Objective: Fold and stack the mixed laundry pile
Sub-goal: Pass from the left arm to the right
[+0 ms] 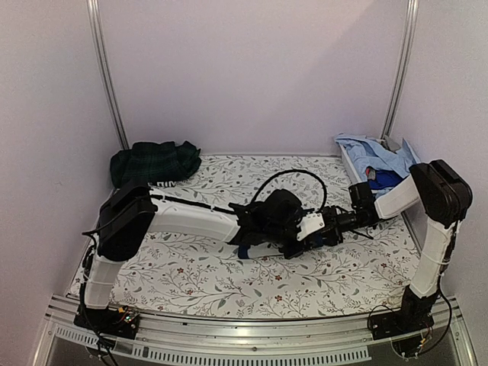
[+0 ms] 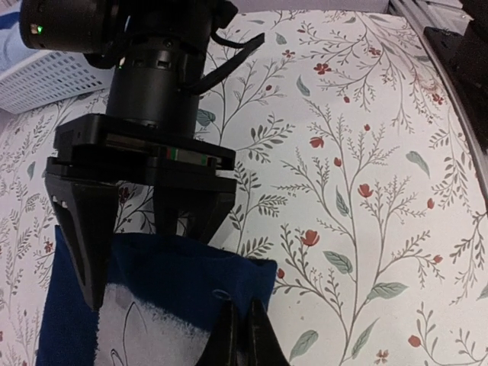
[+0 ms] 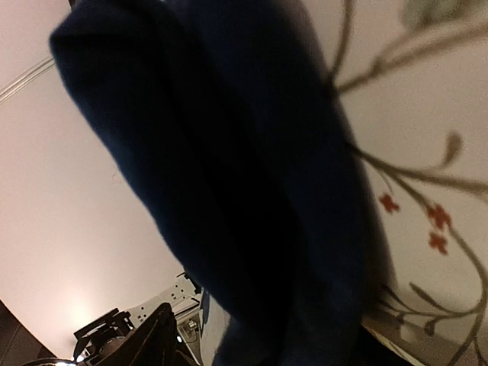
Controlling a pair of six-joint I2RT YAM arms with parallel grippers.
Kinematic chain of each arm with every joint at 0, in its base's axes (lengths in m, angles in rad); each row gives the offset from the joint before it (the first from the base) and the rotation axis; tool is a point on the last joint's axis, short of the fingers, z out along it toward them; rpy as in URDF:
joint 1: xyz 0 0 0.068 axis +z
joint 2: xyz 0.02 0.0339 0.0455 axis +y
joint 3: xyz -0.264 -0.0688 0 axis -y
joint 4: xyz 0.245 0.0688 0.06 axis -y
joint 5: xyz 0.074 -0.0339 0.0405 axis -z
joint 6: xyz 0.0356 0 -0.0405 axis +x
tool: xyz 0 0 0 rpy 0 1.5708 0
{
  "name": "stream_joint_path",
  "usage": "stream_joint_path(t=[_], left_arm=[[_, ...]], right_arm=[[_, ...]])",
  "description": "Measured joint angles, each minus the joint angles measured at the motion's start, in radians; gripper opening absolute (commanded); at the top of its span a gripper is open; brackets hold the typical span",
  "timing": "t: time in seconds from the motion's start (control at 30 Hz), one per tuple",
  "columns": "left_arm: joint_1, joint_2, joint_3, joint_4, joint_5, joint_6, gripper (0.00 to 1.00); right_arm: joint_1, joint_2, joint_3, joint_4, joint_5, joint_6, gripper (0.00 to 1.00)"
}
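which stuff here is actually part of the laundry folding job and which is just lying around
Part of the job:
- navy T-shirt, between the two grippers
- dark green plaid piece, far left
- light blue shirts, in the basket

Just there:
- white basket
- floral sheet covering the table

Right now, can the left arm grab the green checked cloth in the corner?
Probably not yet. The left gripper is pinched shut on the navy cloth mid-table, away from the green plaid cloth, though the way there looks free.
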Motion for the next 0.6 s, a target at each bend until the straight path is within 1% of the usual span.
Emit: stream_joint_path(t=[0.27,0.43,0.53,0.6], left_arm=[[0.000,-0.015,-0.034,0.016,0.017,-0.004,0.00],[0.000,-0.021,-0.038,0.023,0.020,-0.004,0.00],[0.000,-0.021,-0.039,0.023,0.021,-0.003,0.00],[0.000,-0.021,-0.043,0.029,0.022,-0.003,0.00]], right_arm=[[0.001,0.100,0.077,0.106,-0.013,0.059,0.52],[0.005,0.158,0.132,0.152,-0.011,0.079,0.43],[0.006,0.180,0.148,0.176,-0.010,0.079,0.32],[0.008,0.189,0.152,0.192,-0.009,0.077,0.21]])
